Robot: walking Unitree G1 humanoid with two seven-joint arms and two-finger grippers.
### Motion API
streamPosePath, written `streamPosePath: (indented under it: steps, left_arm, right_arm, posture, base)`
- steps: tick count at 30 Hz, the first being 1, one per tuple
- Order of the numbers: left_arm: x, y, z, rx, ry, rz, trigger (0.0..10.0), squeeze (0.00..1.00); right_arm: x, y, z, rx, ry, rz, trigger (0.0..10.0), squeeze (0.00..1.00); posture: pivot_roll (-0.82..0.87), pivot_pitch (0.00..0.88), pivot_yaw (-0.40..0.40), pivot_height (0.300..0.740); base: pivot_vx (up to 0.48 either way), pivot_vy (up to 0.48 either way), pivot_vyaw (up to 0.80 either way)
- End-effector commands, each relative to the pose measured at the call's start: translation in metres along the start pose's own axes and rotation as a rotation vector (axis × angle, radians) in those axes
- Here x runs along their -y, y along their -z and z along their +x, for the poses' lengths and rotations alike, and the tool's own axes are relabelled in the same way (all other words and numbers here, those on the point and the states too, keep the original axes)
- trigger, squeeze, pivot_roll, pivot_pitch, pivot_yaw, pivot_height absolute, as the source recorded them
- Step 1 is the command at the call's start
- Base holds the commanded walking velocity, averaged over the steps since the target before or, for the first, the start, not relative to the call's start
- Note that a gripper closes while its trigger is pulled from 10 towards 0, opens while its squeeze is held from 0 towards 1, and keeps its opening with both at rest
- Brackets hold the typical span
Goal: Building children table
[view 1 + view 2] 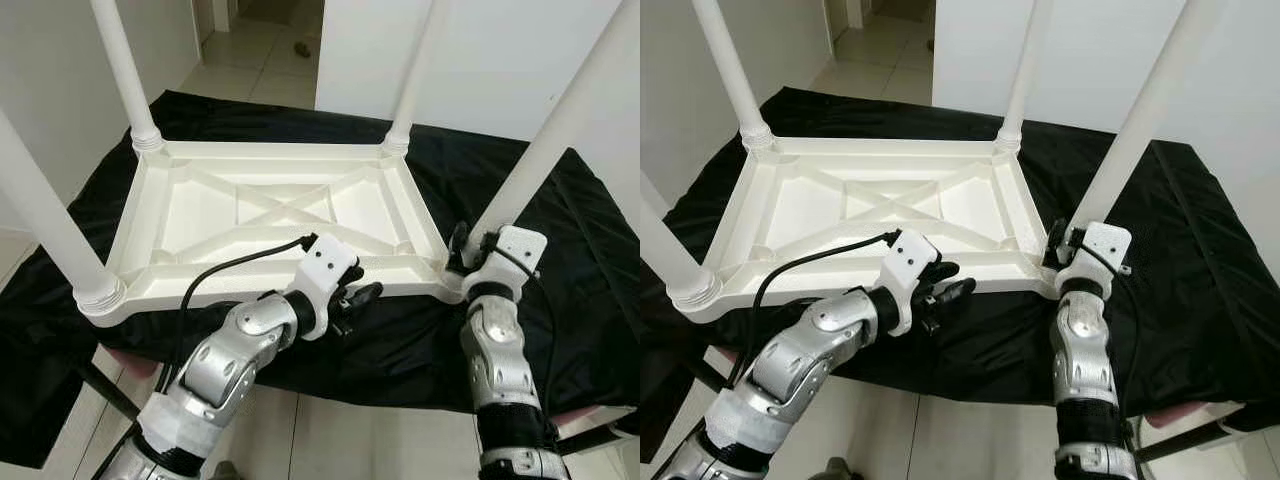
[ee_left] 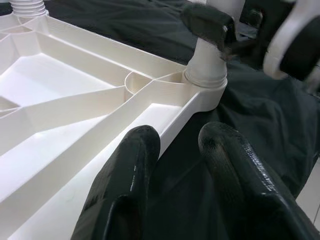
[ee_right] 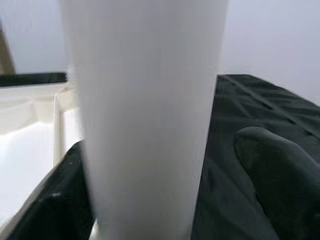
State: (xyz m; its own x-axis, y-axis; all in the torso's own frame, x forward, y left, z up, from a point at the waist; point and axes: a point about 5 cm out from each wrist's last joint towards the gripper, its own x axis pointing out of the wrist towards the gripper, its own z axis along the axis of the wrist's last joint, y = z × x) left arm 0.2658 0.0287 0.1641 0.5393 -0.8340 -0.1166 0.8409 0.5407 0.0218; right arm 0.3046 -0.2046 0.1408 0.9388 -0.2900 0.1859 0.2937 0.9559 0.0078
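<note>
The right gripper (image 1: pixel 468 250) is open around the near-right leg (image 1: pixel 545 150) to screw it in, while the left gripper (image 1: pixel 352 296), fingers parted and empty, steadies the upturned tabletop (image 1: pixel 270 215).

White plastic children's table (image 1: pixel 270 215), upside down on black cloth, four legs upright.

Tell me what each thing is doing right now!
Table top: upside down on the cloth, four legs in its corners.
Near right leg: upright, right gripper around its base.
Left gripper: open, at the table top's near edge.
Black cloth: spread under the table top.
</note>
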Motion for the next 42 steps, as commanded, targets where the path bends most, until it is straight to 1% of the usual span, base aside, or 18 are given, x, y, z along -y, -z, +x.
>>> streamPosePath:
  steps: [1, 2, 4, 8, 9, 11, 13, 14, 15, 24, 25, 27, 28, 33, 34, 36, 41, 42]
  left_arm:
    - [0.002, 0.003, -0.001, -0.016, -0.001, 0.006, 10.0, 0.0]
    - [0.002, 0.003, -0.001, -0.016, -0.001, 0.006, 10.0, 0.0]
    - [0.001, 0.004, -0.002, -0.021, -0.002, 0.01, 10.0, 0.0]
    - [0.001, 0.005, -0.003, -0.022, -0.002, 0.01, 10.0, 0.0]
    - [0.002, 0.005, -0.003, -0.023, 0.001, 0.009, 10.0, 0.0]
    - [0.002, 0.005, -0.003, -0.023, 0.001, 0.009, 10.0, 0.0]
    - [0.003, 0.005, -0.002, -0.024, 0.011, 0.009, 10.0, 0.0]
    - [0.003, 0.005, -0.002, -0.024, 0.011, 0.009, 10.0, 0.0]
    - [0.003, 0.005, -0.002, -0.025, 0.015, 0.01, 10.0, 0.0]
    - [0.002, 0.004, -0.002, -0.026, 0.024, 0.017, 10.0, 0.0]
    - [0.002, 0.004, -0.002, -0.026, 0.025, 0.018, 10.0, 0.0]
    - [0.002, 0.004, -0.002, -0.026, 0.025, 0.018, 10.0, 0.0]
    - [0.002, 0.004, -0.002, -0.026, 0.025, 0.019, 10.0, 0.0]
    - [0.002, 0.004, -0.002, -0.026, 0.023, 0.019, 10.0, 0.0]
    - [0.002, 0.003, -0.003, -0.024, 0.019, 0.02, 10.0, 0.0]
    - [0.002, 0.003, -0.003, -0.024, 0.019, 0.02, 10.0, 0.0]
    - [0.001, 0.002, -0.002, -0.021, 0.016, 0.019, 10.0, 0.0]
    - [0.001, 0.002, -0.003, -0.018, 0.019, 0.016, 10.0, 0.0]
  right_arm:
    - [-0.001, -0.001, -0.007, 0.011, -0.038, 0.014, 10.0, 0.0]
    - [-0.001, -0.001, -0.007, 0.011, -0.038, 0.014, 10.0, 0.0]
    - [-0.002, -0.001, -0.023, 0.018, -0.093, 0.026, 10.0, 0.0]
    - [-0.001, -0.002, -0.029, 0.021, -0.106, 0.029, 10.0, 0.0]
    - [0.0, -0.001, -0.038, 0.014, -0.124, 0.031, 10.0, 0.0]
    - [0.0, -0.001, -0.038, 0.014, -0.124, 0.031, 10.0, 0.0]
    - [0.003, -0.003, -0.053, 0.003, -0.146, 0.034, 10.0, 0.0]
    - [0.003, -0.003, -0.053, 0.003, -0.146, 0.034, 10.0, 0.0]
    - [0.003, -0.004, -0.06, 0.002, -0.163, 0.045, 0.0, 0.0]
    - [0.002, -0.004, -0.068, -0.01, -0.198, 0.066, 0.0, 0.0]
    - [0.002, -0.004, -0.068, -0.018, -0.196, 0.072, 3.3, 0.0]
    - [0.002, -0.004, -0.068, -0.024, -0.194, 0.077, 3.3, 0.0]
    - [0.002, -0.004, -0.067, -0.025, -0.196, 0.073, 10.0, 0.0]
    - [0.003, -0.005, -0.062, -0.028, -0.189, 0.067, 10.0, 0.0]
    - [0.011, -0.007, -0.052, -0.024, -0.16, 0.057, 10.0, 0.0]
    - [0.011, -0.007, -0.052, -0.024, -0.16, 0.057, 10.0, 0.0]
    - [0.021, -0.012, -0.037, -0.005, -0.134, 0.044, 10.0, 0.0]
    - [0.025, -0.014, -0.026, 0.008, -0.121, 0.034, 10.0, 0.0]
  posture:
    - [0.03, 0.023, -0.061, 0.74]
    - [0.03, 0.023, -0.061, 0.74]
    - [0.03, 0.019, -0.061, 0.74]
    - [0.03, 0.019, -0.061, 0.74]
    - [0.02, 0.018, -0.057, 0.74]
    - [0.02, 0.018, -0.057, 0.74]
    - [0.01, 0.014, -0.051, 0.74]
    - [0.01, 0.014, -0.051, 0.74]
    - [0.01, 0.013, -0.049, 0.74]
    - [0.01, 0.006, -0.044, 0.74]
    - [0.01, 0.007, -0.043, 0.74]
    - [0.01, 0.007, -0.043, 0.74]
    - [0.01, 0.005, -0.044, 0.74]
    - [0.02, 0.003, -0.045, 0.74]
    - [0.02, 0.002, -0.048, 0.74]
    - [0.02, 0.002, -0.048, 0.74]
    - [0.02, 0.003, -0.046, 0.74]
    - [0.01, 0.005, -0.039, 0.74]
  base:
    - [0.0, 0.0, 0.0]
    - [0.0, 0.0, 0.0]
    - [0.0, 0.0, 0.0]
    - [0.0, 0.0, 0.0]
    - [0.0, 0.0, 0.0]
    - [0.0, 0.0, 0.0]
    - [0.0, 0.0, 0.0]
    - [0.0, 0.0, 0.0]
    - [0.0, 0.0, 0.0]
    - [0.0, 0.0, 0.0]
    - [0.0, 0.0, 0.0]
    - [0.0, 0.0, 0.0]
    - [0.0, 0.0, 0.0]
    - [0.0, 0.0, 0.0]
    - [0.0, 0.0, 0.0]
    - [0.0, 0.0, 0.0]
    - [0.0, 0.0, 0.0]
    - [0.0, 0.0, 0.0]
